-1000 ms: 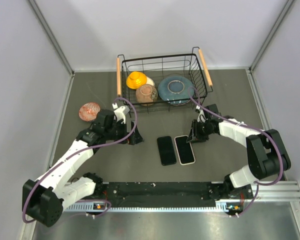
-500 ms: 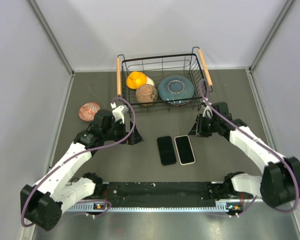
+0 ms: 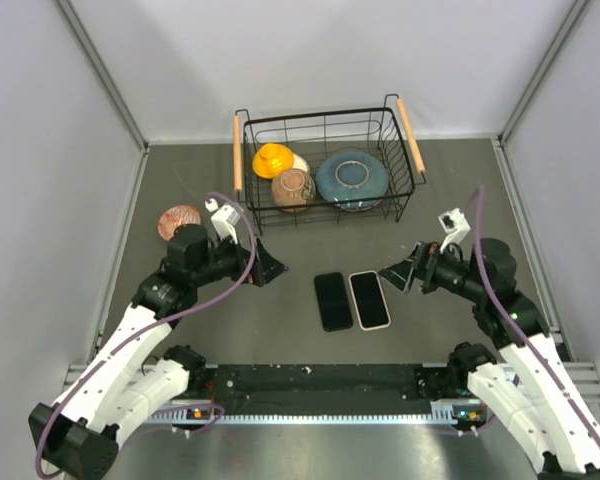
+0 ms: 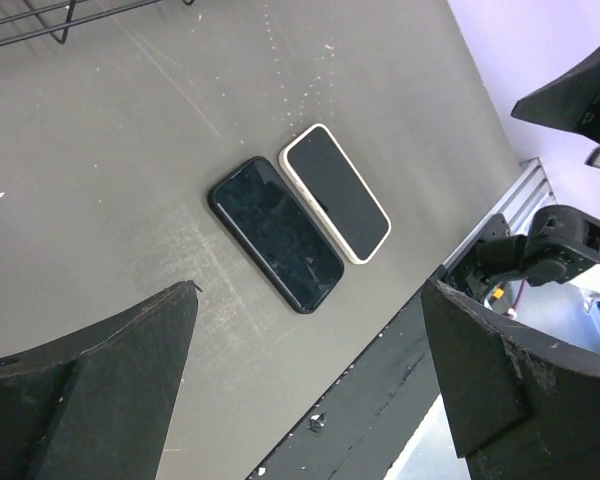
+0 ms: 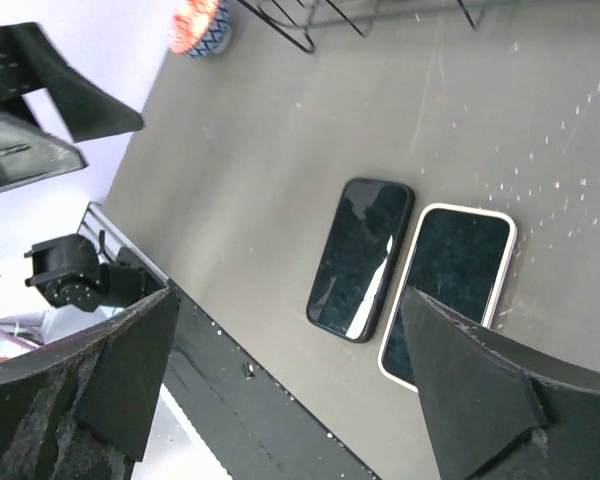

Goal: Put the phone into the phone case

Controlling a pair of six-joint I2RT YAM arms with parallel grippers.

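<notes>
Two flat slabs lie side by side on the grey table, between the arms. The left one is a glossy black phone (image 3: 332, 300) (image 4: 276, 233) (image 5: 362, 258). The right one is the cream-rimmed phone case (image 3: 369, 299) (image 4: 336, 193) (image 5: 448, 290) with a dark matte face; whether anything sits inside it I cannot tell. My left gripper (image 3: 270, 268) (image 4: 310, 300) hovers open to the left of the phone, holding nothing. On the other side my right gripper (image 3: 395, 275) (image 5: 288, 295) is open and empty, just right of the case and clear of it.
A black wire basket (image 3: 320, 115) at the back holds an orange bowl, a brown bowl and a blue plate. A small reddish bowl (image 3: 178, 220) (image 5: 195, 22) sits at the left. The black mounting rail (image 3: 320, 380) runs along the near edge.
My right gripper has risen well above the table, still just right of the case, and opened wide. The left arm has pulled back slightly. Phone and case lie as before.
</notes>
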